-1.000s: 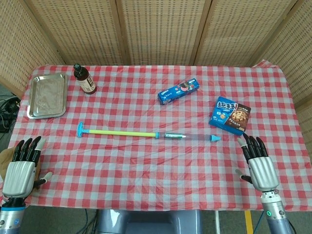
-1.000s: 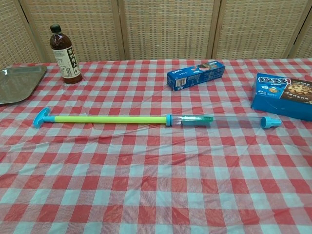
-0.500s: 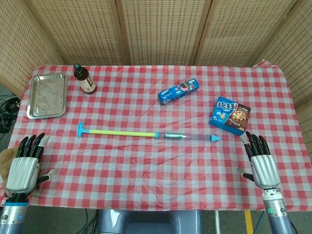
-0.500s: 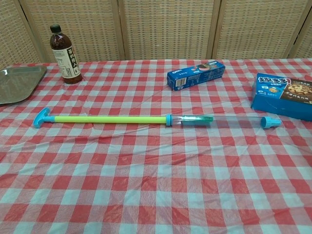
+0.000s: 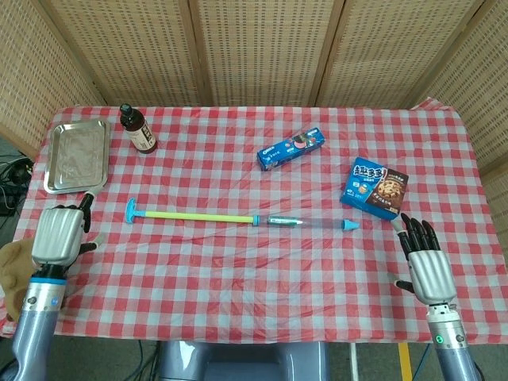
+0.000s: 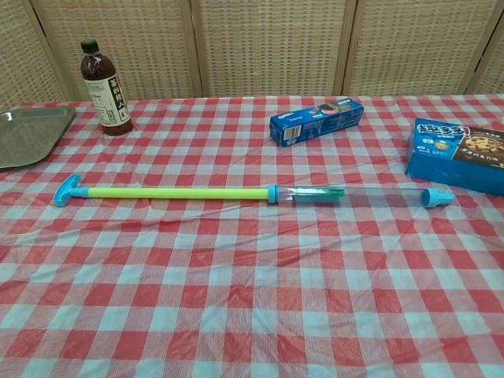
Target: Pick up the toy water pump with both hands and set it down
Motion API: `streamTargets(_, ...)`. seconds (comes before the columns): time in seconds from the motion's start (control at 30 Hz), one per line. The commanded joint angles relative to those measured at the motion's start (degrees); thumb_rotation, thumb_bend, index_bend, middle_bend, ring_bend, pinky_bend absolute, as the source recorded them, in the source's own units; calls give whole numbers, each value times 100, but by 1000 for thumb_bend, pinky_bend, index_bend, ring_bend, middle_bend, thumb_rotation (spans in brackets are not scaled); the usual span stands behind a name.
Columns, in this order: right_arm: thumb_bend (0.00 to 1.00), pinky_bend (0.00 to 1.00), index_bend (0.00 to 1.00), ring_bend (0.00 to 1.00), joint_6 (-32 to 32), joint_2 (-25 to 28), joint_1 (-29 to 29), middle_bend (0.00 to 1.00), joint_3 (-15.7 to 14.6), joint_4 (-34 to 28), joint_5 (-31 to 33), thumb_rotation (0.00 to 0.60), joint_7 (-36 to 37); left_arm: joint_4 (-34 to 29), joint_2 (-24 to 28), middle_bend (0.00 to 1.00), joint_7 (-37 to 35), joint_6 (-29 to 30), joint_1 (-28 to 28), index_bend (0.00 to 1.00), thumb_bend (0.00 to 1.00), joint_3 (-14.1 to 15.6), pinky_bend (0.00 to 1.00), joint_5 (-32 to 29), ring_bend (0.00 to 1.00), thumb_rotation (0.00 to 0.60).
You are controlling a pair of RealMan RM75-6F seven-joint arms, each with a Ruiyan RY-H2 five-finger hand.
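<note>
While the left hand [image 5: 59,232] hovers empty by the table's left edge, fingers apparently apart, and the right hand [image 5: 425,262] waits spread and empty at the right edge, the toy water pump [image 5: 238,218] lies flat between them on the checked cloth; each hand should probably approach one end, gripping evenly so the long rod lifts level

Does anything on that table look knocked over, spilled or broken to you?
Nothing stands out. The toy water pump lies flat and whole on the checked cloth, the bottle stands upright beside the metal tray, and both snack boxes lie closed. The tablecloth is only a little wrinkled. Both hands hold nothing.
</note>
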Motion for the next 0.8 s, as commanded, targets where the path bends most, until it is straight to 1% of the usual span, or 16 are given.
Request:
streamTargets(0.03,171,0,0,0,-80,-43,29,0,18,58,54,600,-17,85,-94,893,490,-644,-611,336,212,-452,764,-993,819,600)
streamTargets(0.13,171,0,0,0,-142,-77,54,0,35,120,89,600,-28,233,-180,912,748,-925,-915,418,218,-597,772,-1567,834,600)
streamTargets(0.2,171,0,0,0,-161,-92,66,0,45,147,98,600,-20,339,-246,914,859,-1053,-1075,448,222,-672,772,-1876,835,600)
streamTargets(0.3,171,0,0,0,-167,-110,78,0,78,197,119,600,15,603,-408,915,1087,-1235,-1384,454,222,-769,772,-2402,835,600)
streamTargets(0.4,171,0,0,0,-159,-105,73,0,112,218,154,600,74,897,-611,915,1260,-1345,-1656,454,223,-806,773,-2777,835,600)
streamTargets(0.57,171,0,0,0,-142,-81,60,0,162,244,207,600,165,1412,-984,915,1498,-1521,-2057,453,223,-736,772,-3256,835,600)
streamTargets(0.8,171,0,0,0,-237,-88,76,0,203,305,310,600,210,2119,-1500,914,1717,-1749,-2515,455,223,-512,772,-3773,835,600)
